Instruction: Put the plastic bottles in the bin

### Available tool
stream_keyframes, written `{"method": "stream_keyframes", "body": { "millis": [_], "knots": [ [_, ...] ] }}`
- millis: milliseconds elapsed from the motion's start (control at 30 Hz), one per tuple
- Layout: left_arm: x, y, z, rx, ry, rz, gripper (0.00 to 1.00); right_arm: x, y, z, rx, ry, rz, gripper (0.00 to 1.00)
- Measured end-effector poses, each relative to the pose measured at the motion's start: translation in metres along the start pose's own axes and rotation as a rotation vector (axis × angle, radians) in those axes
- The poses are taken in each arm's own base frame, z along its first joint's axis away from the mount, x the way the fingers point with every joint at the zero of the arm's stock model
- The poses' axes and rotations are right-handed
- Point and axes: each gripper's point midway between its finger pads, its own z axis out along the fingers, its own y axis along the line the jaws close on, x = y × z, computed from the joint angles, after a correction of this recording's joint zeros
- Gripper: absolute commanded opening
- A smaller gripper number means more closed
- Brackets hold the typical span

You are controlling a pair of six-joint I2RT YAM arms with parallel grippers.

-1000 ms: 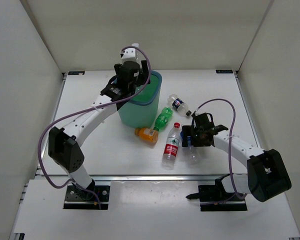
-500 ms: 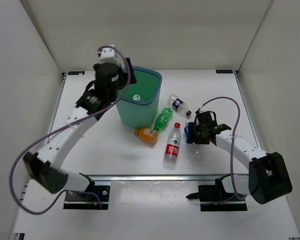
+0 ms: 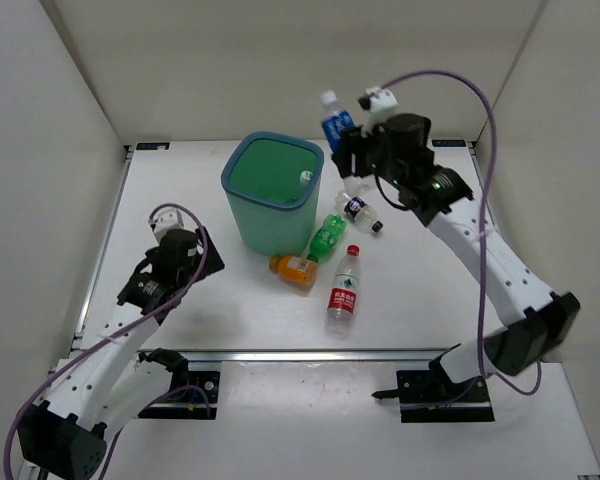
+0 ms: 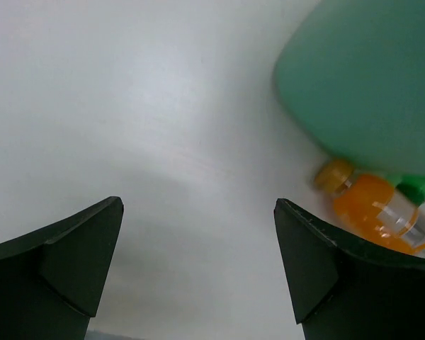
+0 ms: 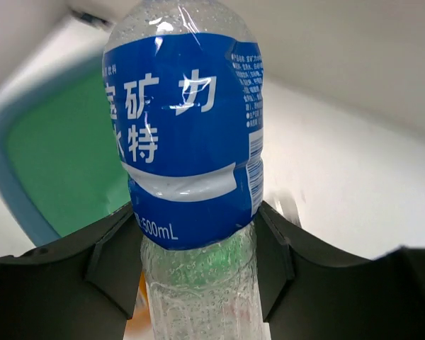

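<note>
The right arm has swung up from the near side of the worktop [image 3: 420, 300]. It now holds the clear plastic bottle with the blue label [image 3: 332, 127] high in the air, near the far right corner of the tall teal-green plastic bin [image 3: 270, 225]. The left arm has left the bin and pulled back to the near left.

The right tool [image 3: 352, 150] is clenched on the lower part of that bottle, with one finger on each side and the white cap pointing away. In the right wrist view the bin's green mouth lies below and to the left of the bottle. I think the bottle is not quite over the mouth yet, so it should go a bit closer before it is dropped. Nothing stands between it and the bin.

The left tool [image 4: 198, 262] is released, wide apart and holding nothing, low over bare worktop.

A small white cap [image 3: 305, 177] shows inside the bin, so one bottle seems to be in already. Four more lie on the worktop. The stubby orange bottle [image 4: 379, 212] is close against the foot of the bin, and the green bottle [image 3: 328, 236] is right next to it. The clear bottle with the dark label [image 3: 360, 211] lies farther right, and the clear bottle with the red label [image 3: 344, 293] lies nearer. The orange one looks hard to grab, because the bin wall and the green bottle crowd it.
</note>
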Motion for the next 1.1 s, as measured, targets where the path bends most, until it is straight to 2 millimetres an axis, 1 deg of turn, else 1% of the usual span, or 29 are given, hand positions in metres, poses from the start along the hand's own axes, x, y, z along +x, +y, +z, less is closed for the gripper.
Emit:
{"method": "stream_keyframes", "body": {
  "millis": [67, 133, 200, 233, 267, 300, 333, 367, 433, 467, 500, 533, 567, 600, 700, 733, 800, 967, 1067, 1100],
  "knots": [
    [0.031, 0.008, 0.001, 0.001, 0.081, -0.008, 0.98, -0.041, 0.033, 0.018, -0.081, -0.093, -0.071, 0.05],
    [0.053, 0.009, -0.004, 0.026, 0.135, -0.020, 0.99, -0.072, 0.062, 0.040, -0.148, -0.170, -0.119, 0.05],
    [0.060, 0.005, -0.011, 0.065, 0.154, -0.036, 0.99, -0.090, 0.095, 0.064, -0.228, -0.213, -0.145, 0.07],
    [0.061, 0.002, -0.014, 0.088, 0.156, -0.045, 0.98, -0.094, 0.106, 0.075, -0.258, -0.226, -0.152, 0.08],
    [0.060, -0.001, -0.016, 0.106, 0.154, -0.053, 0.99, -0.095, 0.117, 0.087, -0.285, -0.231, -0.159, 0.08],
    [0.059, -0.003, -0.018, 0.121, 0.153, -0.059, 0.98, -0.091, 0.126, 0.099, -0.308, -0.224, -0.164, 0.11],
    [0.059, -0.004, -0.019, 0.127, 0.154, -0.059, 0.99, -0.084, 0.133, 0.109, -0.325, -0.211, -0.166, 0.19],
    [0.060, -0.004, -0.019, 0.130, 0.156, -0.059, 0.99, -0.075, 0.137, 0.118, -0.341, -0.190, -0.169, 0.24],
    [0.061, -0.005, -0.019, 0.132, 0.166, -0.054, 0.99, -0.053, 0.143, 0.132, -0.364, -0.138, -0.171, 0.44],
    [0.063, -0.004, -0.018, 0.129, 0.172, -0.051, 0.99, -0.043, 0.145, 0.137, -0.373, -0.111, -0.171, 0.50],
    [0.064, -0.004, -0.018, 0.127, 0.177, -0.047, 0.99, -0.036, 0.146, 0.141, -0.380, -0.090, -0.167, 0.53],
    [0.065, -0.004, -0.017, 0.125, 0.183, -0.044, 0.98, -0.031, 0.146, 0.143, -0.383, -0.076, -0.160, 0.59],
    [0.066, -0.004, -0.016, 0.122, 0.189, -0.042, 0.99, -0.029, 0.147, 0.144, -0.384, -0.069, -0.157, 0.66],
    [0.067, -0.005, -0.015, 0.120, 0.196, -0.035, 0.99, -0.027, 0.148, 0.143, -0.386, -0.063, -0.154, 0.69],
    [0.068, -0.009, -0.012, 0.114, 0.216, -0.012, 0.99, -0.032, 0.149, 0.138, -0.389, -0.077, -0.149, 0.86],
    [0.068, -0.011, -0.011, 0.113, 0.224, -0.003, 0.99, -0.033, 0.149, 0.135, -0.388, -0.078, -0.145, 0.90],
    [0.070, -0.015, -0.008, 0.114, 0.240, 0.025, 0.98, -0.033, 0.146, 0.126, -0.383, -0.081, -0.144, 0.95],
    [0.078, -0.037, -0.003, 0.177, 0.285, 0.118, 0.99, -0.037, 0.135, 0.097, -0.353, -0.093, -0.137, 0.96],
    [0.082, -0.057, -0.003, 0.236, 0.313, 0.194, 0.99, -0.032, 0.122, 0.078, -0.323, -0.093, -0.135, 0.97],
    [0.083, -0.065, -0.003, 0.260, 0.316, 0.224, 0.99, -0.027, 0.116, 0.070, -0.312, -0.089, -0.133, 0.97]
  ]
}}
